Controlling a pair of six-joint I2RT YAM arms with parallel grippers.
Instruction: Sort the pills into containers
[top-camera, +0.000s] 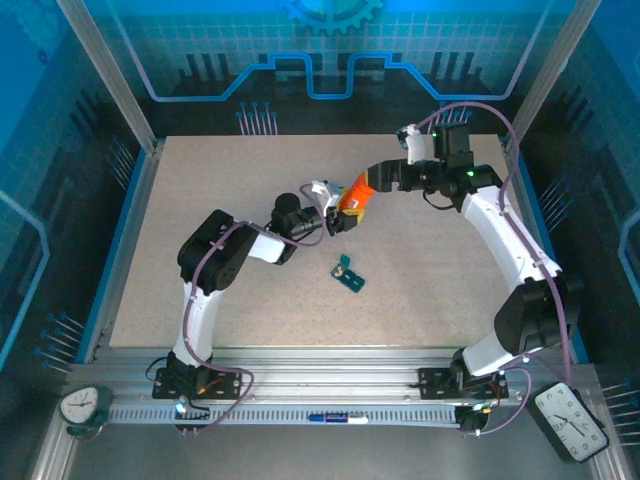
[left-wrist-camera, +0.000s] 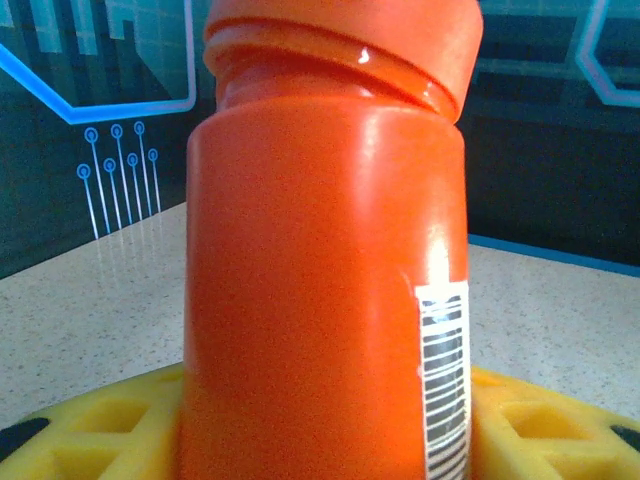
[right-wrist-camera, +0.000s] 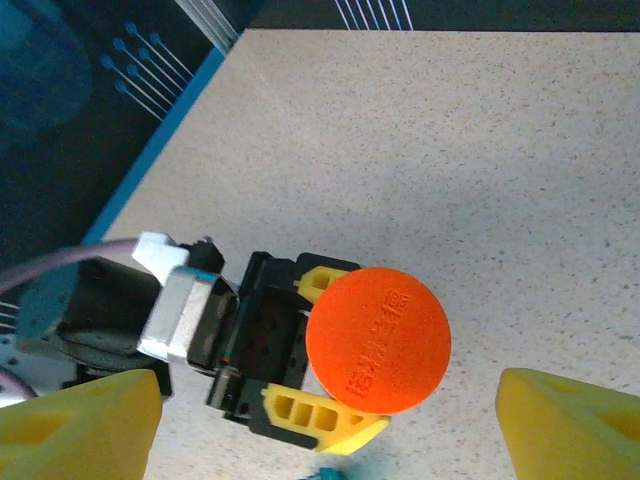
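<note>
The left gripper (top-camera: 336, 210) is shut on an orange pill bottle (top-camera: 354, 196), held above the table's middle. In the left wrist view the bottle (left-wrist-camera: 320, 280) stands upright between my yellow fingers (left-wrist-camera: 90, 430), and its cap (left-wrist-camera: 340, 40) sits slightly askew. The right gripper (right-wrist-camera: 328, 420) hovers open over the round orange cap (right-wrist-camera: 378, 340), a yellow finger (right-wrist-camera: 570, 425) standing well clear on each side. The containers, a dark-teal pill box (top-camera: 349, 274), lie on the table in front of the bottle. The pills are out of view.
The speckled table (top-camera: 220, 200) is bounded by blue side rails and a metal frame. The two arms meet over its middle. Two clocks, one (top-camera: 80, 406) left and one (top-camera: 570, 420) right, lie on the near ledge outside the work area.
</note>
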